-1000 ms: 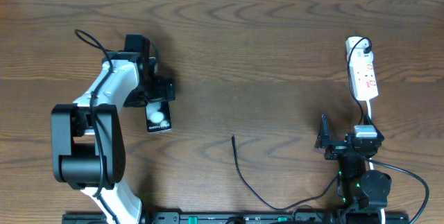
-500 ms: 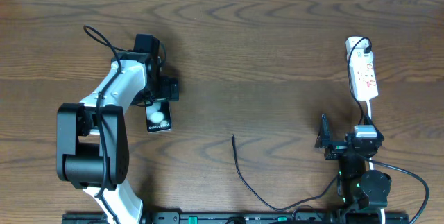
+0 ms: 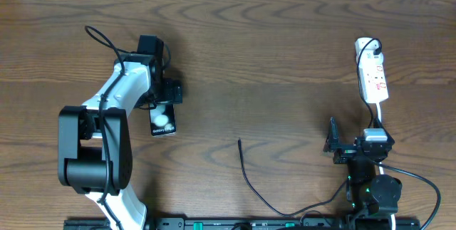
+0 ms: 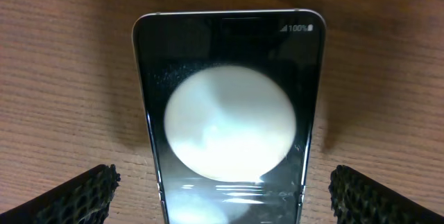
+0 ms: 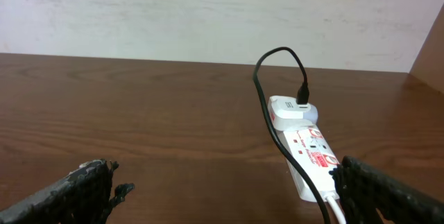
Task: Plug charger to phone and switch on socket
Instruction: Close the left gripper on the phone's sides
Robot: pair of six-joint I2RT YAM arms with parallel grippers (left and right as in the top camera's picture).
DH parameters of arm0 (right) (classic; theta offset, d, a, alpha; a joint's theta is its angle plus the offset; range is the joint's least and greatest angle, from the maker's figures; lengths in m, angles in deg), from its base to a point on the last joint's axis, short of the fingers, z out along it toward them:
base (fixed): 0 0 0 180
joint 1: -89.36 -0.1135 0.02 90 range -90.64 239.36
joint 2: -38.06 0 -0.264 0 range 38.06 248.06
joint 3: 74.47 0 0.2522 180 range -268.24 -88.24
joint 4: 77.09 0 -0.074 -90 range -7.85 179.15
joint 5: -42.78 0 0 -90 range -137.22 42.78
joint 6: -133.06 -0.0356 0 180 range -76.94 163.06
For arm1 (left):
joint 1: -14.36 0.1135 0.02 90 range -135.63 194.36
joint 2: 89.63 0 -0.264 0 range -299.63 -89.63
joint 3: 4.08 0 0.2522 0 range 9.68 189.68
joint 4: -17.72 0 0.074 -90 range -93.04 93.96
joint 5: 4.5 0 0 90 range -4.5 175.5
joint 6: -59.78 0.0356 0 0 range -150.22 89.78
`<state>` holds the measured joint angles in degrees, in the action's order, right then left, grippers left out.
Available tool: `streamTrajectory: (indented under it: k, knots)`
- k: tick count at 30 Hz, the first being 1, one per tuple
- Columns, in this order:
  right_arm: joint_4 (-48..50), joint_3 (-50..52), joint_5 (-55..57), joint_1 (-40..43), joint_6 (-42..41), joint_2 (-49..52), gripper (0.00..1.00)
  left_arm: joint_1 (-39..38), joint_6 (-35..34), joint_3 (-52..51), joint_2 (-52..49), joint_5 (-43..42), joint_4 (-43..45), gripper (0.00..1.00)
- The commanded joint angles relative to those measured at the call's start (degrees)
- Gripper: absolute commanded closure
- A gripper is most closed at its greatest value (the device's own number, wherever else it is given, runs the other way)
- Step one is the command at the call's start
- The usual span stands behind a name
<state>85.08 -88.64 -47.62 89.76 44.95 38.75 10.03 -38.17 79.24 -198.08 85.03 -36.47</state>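
Left gripper [image 4: 229, 197] is recorded spread wide, nothing grasped; phone [image 4: 229, 113] is seen flat on the table [image 3: 271, 38] between its fingertips, not touched. Right gripper [image 5: 232, 193] is likewise spread and empty. Socket [image 3: 373, 77] is located far right. Charger [image 3: 246, 173] tip is left free mid-table, well apart from the phone

the phone [image 4: 229, 113] runs off the bottom edge of my left wrist view, so its lower end is unseen, and my left fingers [image 4: 82, 195] show only as tips in the corners. from overhead, my left gripper [image 3: 165, 100] covers the phone's top end. the charger [image 3: 239, 148] has a tip too small to make out. the socket [image 5: 312, 149] loses its white cable to the right wrist view's edge, its red print too fine to read.
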Motion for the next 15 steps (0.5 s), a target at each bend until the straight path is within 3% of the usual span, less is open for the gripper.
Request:
streamTrajectory:
  k: [1, 15]
  knots:
    - [-0.26, 0.07, 0.26, -0.66, -0.59, -0.37, 0.01, 0.42, -0.96, -1.01, -0.46, 0.90, -0.46, 0.02]
    - [-0.26, 0.07, 0.26, -0.66, -0.59, -0.37, 0.01, 0.42, -0.94, -1.01, -0.55, 0.02, -1.84, 0.02]
